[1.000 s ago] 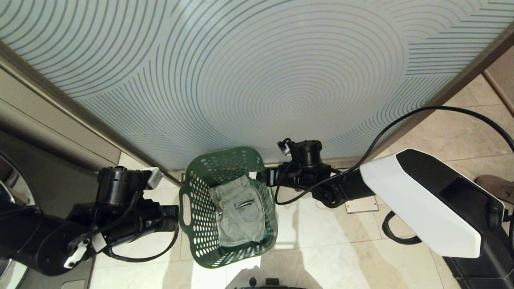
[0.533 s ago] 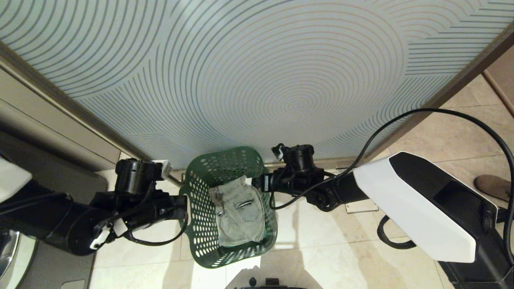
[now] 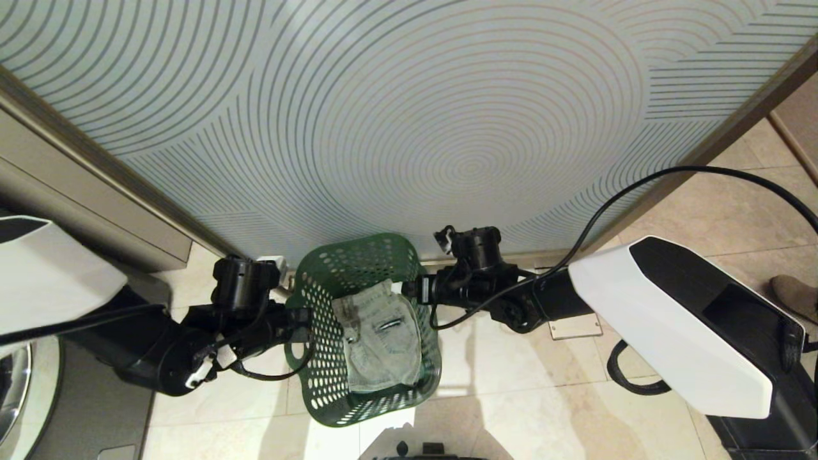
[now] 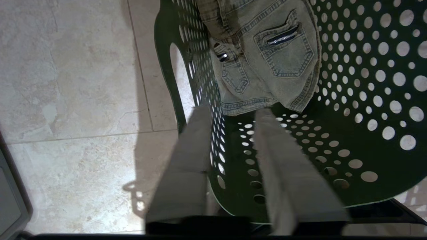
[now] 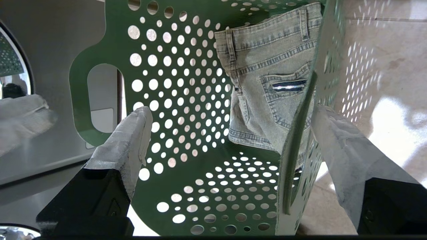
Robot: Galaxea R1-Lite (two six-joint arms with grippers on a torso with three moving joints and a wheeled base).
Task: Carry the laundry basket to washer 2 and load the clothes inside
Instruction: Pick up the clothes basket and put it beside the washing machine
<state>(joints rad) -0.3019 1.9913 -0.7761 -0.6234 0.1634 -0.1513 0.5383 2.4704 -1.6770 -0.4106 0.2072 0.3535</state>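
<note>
Looking like a laundry area, home or laundromat; can't tell which; beige stone-look floor tiles [image 3: 524, 396] running underfoot; dark grey washer front with chrome-rimmed round door [image 3: 13, 383] showing at far left; green perforated laundry basket [image 3: 319, 358] sitting on the floor holding folded pale denim [image 3: 380, 338]; frosted panel with concentric-line pattern [image 3: 409, 115] standing behind.

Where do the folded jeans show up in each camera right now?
Head view: the clothes lie on the floor of the laundry basket, centre bottom.
Left wrist view: clothes at top centre.
Right wrist view: clothes at upper centre.
Shared landmark: the zipped pocket.
</note>
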